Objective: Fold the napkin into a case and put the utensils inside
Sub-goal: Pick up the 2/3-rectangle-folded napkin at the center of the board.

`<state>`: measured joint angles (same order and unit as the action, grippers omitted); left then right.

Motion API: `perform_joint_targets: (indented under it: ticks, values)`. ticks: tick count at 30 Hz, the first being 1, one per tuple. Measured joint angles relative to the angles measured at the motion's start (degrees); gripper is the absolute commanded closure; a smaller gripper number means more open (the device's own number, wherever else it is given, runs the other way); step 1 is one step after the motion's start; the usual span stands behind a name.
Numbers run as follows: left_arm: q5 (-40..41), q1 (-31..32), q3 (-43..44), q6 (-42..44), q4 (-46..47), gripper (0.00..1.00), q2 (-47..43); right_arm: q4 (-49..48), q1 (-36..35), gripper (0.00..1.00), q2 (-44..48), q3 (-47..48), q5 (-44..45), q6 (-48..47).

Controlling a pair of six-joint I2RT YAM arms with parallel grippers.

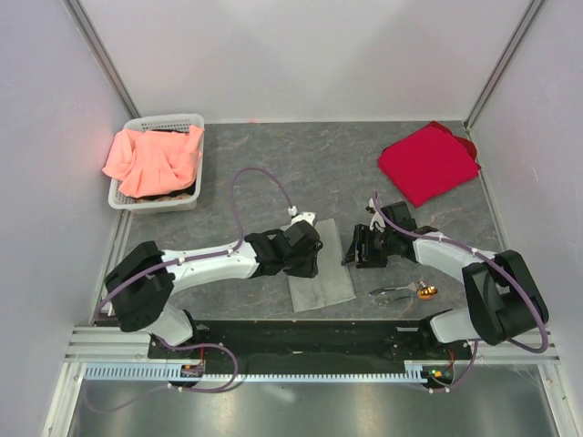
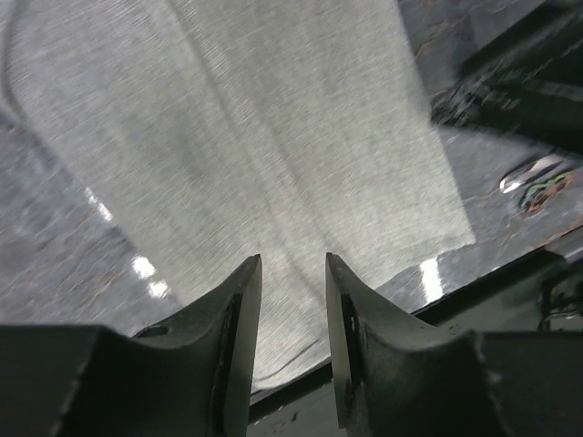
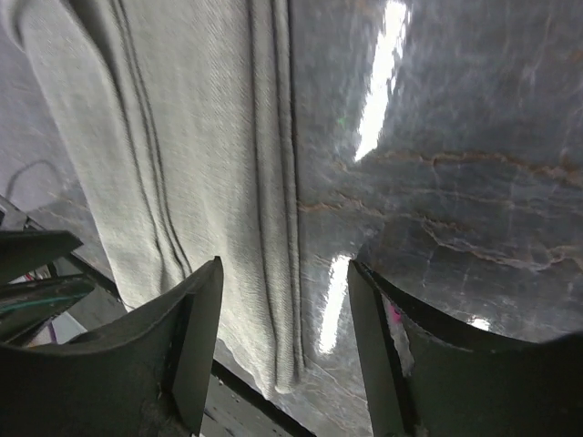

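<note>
Closest in: left gripper (image 2: 291,264), jaws partly apart, nothing pinched, hanging over the near end of the napkin (image 2: 273,137). Much the same for the right gripper (image 3: 284,269): wider apart, holding nothing, by the napkin's right edge. Folded already into a long flat strip, lying near the middle of the table (image 1: 273,155), between both grippers. Looks like a case by now, or close to it. Utensils (image 1: 405,292) not in yet, out on the table, right of the napkin. Left to do: pick up, slide inside.
</note>
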<state>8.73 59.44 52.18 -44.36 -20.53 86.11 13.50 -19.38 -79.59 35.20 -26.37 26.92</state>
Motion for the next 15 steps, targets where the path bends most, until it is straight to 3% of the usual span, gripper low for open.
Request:
perform_joint_targets:
  ticks: [7, 15]
  values:
    - [-5.0, -0.6, 0.6, -0.1, 5.4, 0.48, 2.8, -5.2, -0.8, 0.42, -2.8, -1.8, -5.3, 0.1]
    - [-7.4, -1.2, -1.3, 0.3, 10.2, 0.41, 2.7, -15.6, -1.8, 0.73, -4.0, -7.4, -10.0, 6.6]
